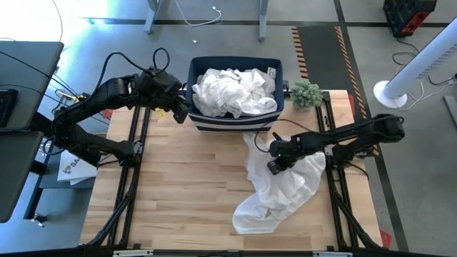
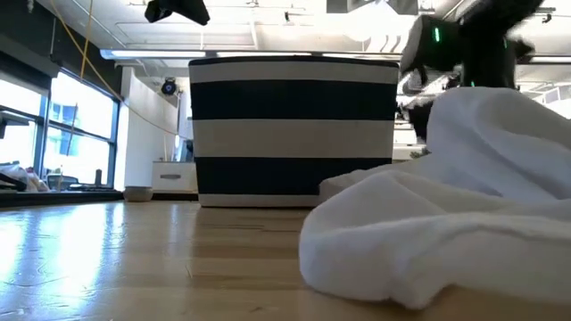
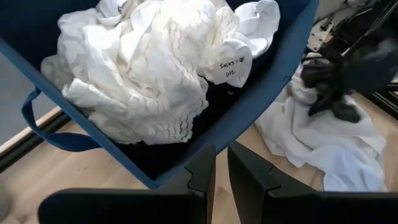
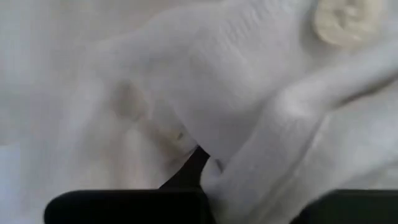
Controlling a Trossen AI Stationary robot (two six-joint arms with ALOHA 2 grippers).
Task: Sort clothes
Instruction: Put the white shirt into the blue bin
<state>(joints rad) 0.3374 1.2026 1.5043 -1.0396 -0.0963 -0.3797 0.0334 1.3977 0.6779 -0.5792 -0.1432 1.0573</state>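
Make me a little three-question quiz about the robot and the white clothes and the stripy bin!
1. True or false: the striped bin already has white clothes inside it.
2. Which gripper is down on the white garment lying on the table? A) the left gripper B) the right gripper
3. Fill in: the small green plant stands beside the bin, on the ___ arm's side.

Key
1. True: crumpled white fabric fills the bin.
2. B: it sits low on the garment, while the left gripper hangs at the bin's outer corner.
3. Right.
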